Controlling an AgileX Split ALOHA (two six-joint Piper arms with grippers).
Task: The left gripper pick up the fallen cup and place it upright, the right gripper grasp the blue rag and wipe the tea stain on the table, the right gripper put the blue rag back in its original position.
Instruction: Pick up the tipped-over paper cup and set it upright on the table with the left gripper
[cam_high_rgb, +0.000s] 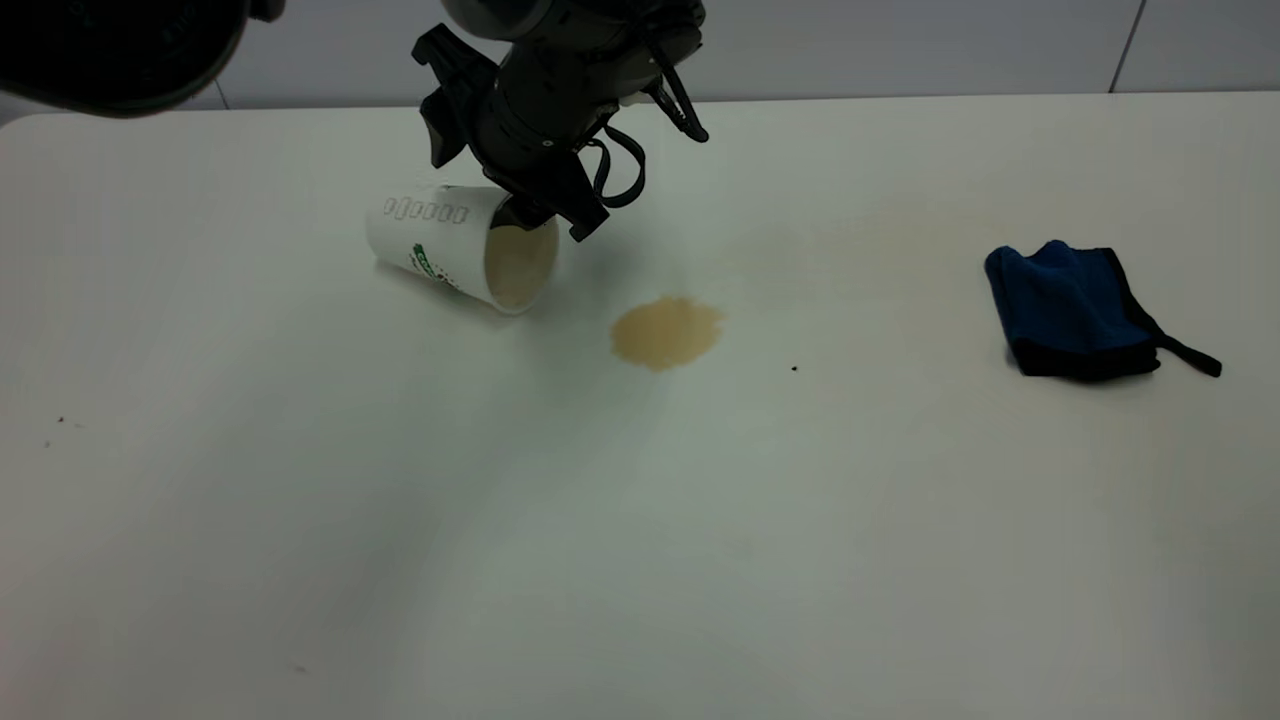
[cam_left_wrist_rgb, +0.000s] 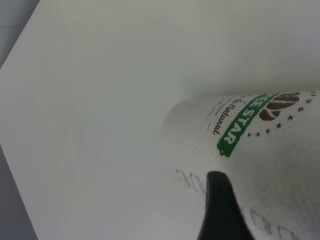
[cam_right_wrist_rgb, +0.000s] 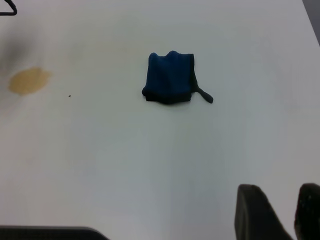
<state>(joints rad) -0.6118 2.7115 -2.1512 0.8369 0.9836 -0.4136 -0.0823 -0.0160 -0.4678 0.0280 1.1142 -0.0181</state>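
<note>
left gripper (cam_high_rgb: 545, 215) is down at the cup (cam_high_rgb: 455, 250), far-left-centre of the table (cam_high_rgb: 400, 520); black fingers sit at the upper rim of the cup's mouth, one seems to be inside the mouth and one outside on the wall, so it looks astride the rim, still open and closing, though the exact spot is partly hidden behind the arm. Left wrist view shows one black finger (cam_left_wrist_rgb: 220, 210) lying against the cup's outer wall (cam_left_wrist_rgb: 250, 150). Cup is on its side, tilted, mouth facing the stain side and toward the exterior camera, base pointing left; whether the base touches the table I can't tell. Cup: white paper, fine embossed grid texture, tapered cylinder, cream inside, green banner reading "...E STAR" with brown bean emblem and small stars, row of small printed marks near the base. Black cable loops hang off the gripper just right of the cup. Tea stain (cam_high_rgb: 666, 332) sits just right of and nearer than the cup mouth, apart from it: flat roundish light-brown blotch with uneven edge. Tiny black speck (cam_high_rgb: 794, 368) further right. Blue rag (cam_high_rgb: 1070, 310) well apart at the right side, folded into a soft lump, royal blue with black edging, thin black strap tail trailing right. Right gripper (cam_right_wrist_rgb: 280, 212) is off the exterior view, over the table well away from the rag; two dark fingertips show with a gap, nothing between them
</note>
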